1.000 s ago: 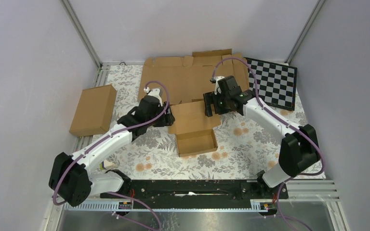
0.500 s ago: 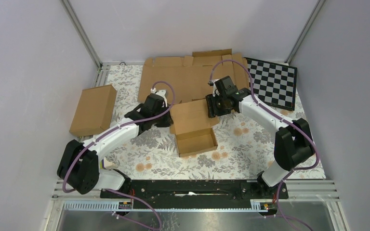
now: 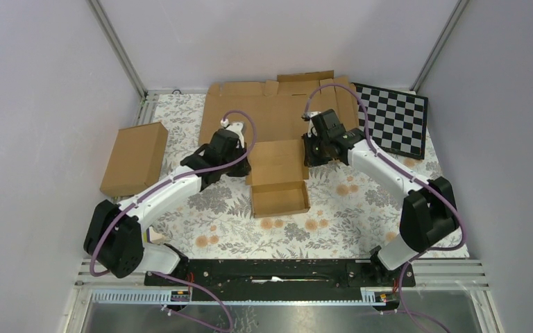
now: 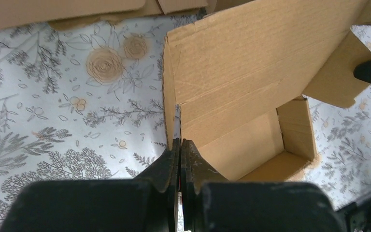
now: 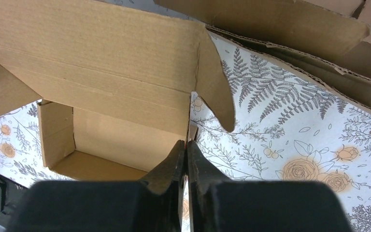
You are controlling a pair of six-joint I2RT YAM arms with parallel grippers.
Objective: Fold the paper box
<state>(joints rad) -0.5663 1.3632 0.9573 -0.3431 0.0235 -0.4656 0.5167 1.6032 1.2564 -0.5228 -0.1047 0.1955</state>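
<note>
The paper box (image 3: 277, 182) lies mid-table on the floral cloth, its tray open toward the arms and its lid panel raised behind. My left gripper (image 3: 245, 168) is shut on the box's left side wall; in the left wrist view that thin cardboard edge runs between the closed fingers of the left gripper (image 4: 179, 142), beside the box (image 4: 241, 82). My right gripper (image 3: 308, 154) is shut on the right side wall. The right wrist view shows the right gripper (image 5: 187, 144) pinching that edge just under the rounded side flap of the box (image 5: 101, 63).
A closed brown box (image 3: 134, 158) sits at the left. Flat cardboard sheets (image 3: 264, 111) lie at the back, and a checkerboard (image 3: 397, 118) at the back right. Metal posts and grey walls enclose the table.
Both grippers have closed on the box's side walls. The arms shifted slightly away from their bases, and the box squared up with its lid panel lying further back.
</note>
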